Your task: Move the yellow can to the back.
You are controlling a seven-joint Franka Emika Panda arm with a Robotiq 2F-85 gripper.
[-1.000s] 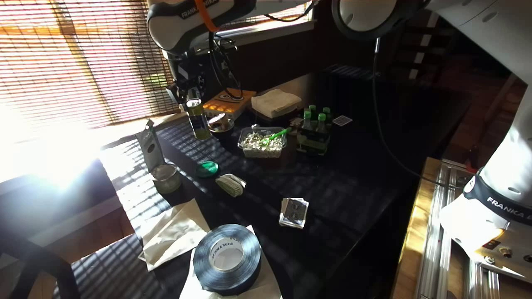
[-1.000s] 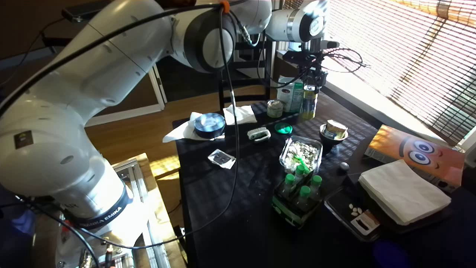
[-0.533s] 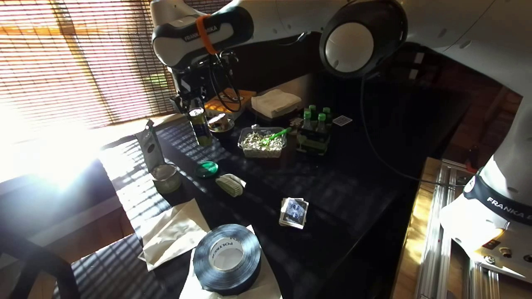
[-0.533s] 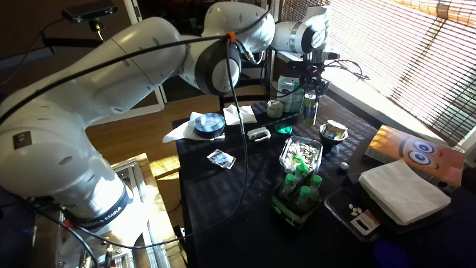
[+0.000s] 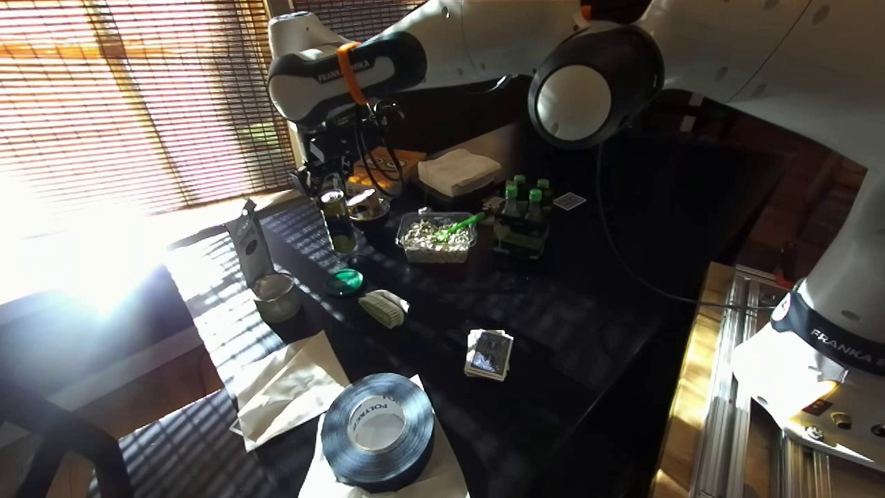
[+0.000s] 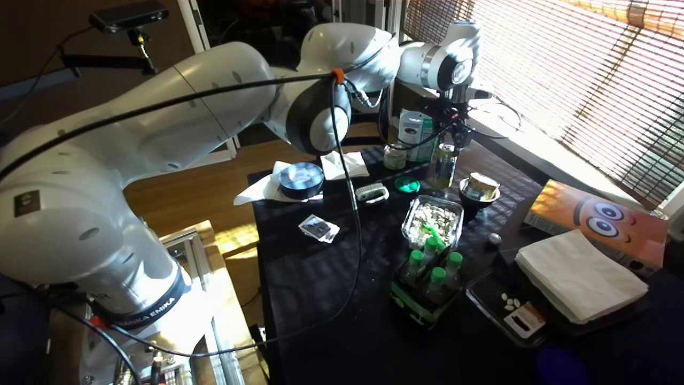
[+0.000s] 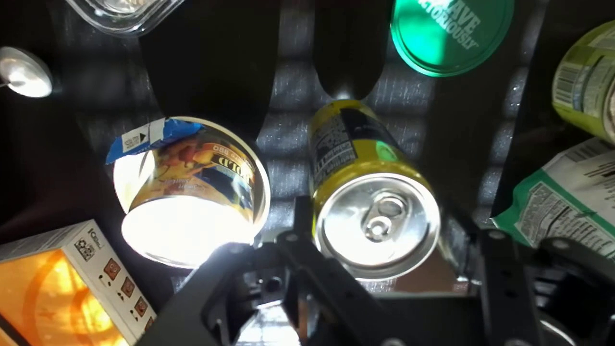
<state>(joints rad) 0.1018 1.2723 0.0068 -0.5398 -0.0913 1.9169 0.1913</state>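
Observation:
The yellow can (image 7: 343, 144), with dark label panels and a silvery pull-tab top, stands roughly upright between the fingers of my gripper (image 7: 377, 228) in the wrist view. Both fingers flank its upper end, and the gripper is shut on it. In both exterior views the can (image 5: 338, 225) hangs below the gripper (image 5: 323, 190), low over the far window-side part of the dark table. Its base is close to the tabletop; whether it touches I cannot tell. The same can (image 6: 444, 170) shows left of the dark bowl.
A dark bowl (image 6: 475, 203) holding a paper cup stands close beside the can. Around it are a green lid (image 6: 407, 184), a small jar (image 6: 395, 156), a pouch (image 6: 411, 131), a clear tub of food (image 6: 411, 224) and a bottle carrier (image 6: 417, 307).
The gripper has come down steadily with the yellow can in its hold, shifting slightly towards the table's middle. The other objects stay where they were.

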